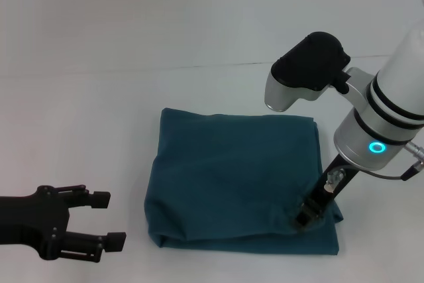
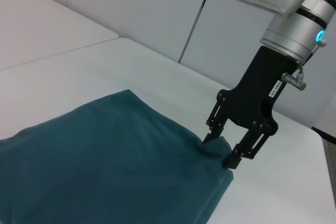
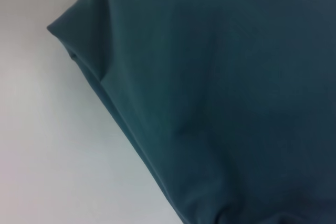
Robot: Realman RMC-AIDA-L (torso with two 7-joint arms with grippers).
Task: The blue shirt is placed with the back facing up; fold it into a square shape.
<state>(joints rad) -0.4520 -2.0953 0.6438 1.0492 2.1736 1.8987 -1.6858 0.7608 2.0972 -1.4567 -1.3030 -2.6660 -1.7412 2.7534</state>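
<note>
Fingers first: the right gripper [image 1: 309, 214] stands with its two black tips pressed down on the near right corner of the blue shirt [image 1: 232, 177], a small tuck of cloth bunched between them; the left wrist view shows the tips [image 2: 229, 161] somewhat spread, one on each side of that tuck, so I judge them parted and resting on the fabric, not clamped on it.

Going from largest to smallest, the white table [image 1: 86, 117] carries everything. On it the shirt lies already folded into a near-square packet, centred slightly toward four o'clock from the middle of the head view, its edges running roughly from twelve to six and from nine to three. Its thick layered fold runs along the six o'clock side.

From the right fingers, the bulk of the shirt spreads toward ten and eleven o'clock; only a narrow strip of cloth lies beyond them at four o'clock.

Off the cloth at eight o'clock, well apart from it, the left gripper [image 1: 109, 219] hangs with its fingers wide apart, holding nothing.

By my reading the fold is essentially finished. The right arm is far nearer, so any last smoothing falls to it, and its clear way off the cloth is straight up.
</note>
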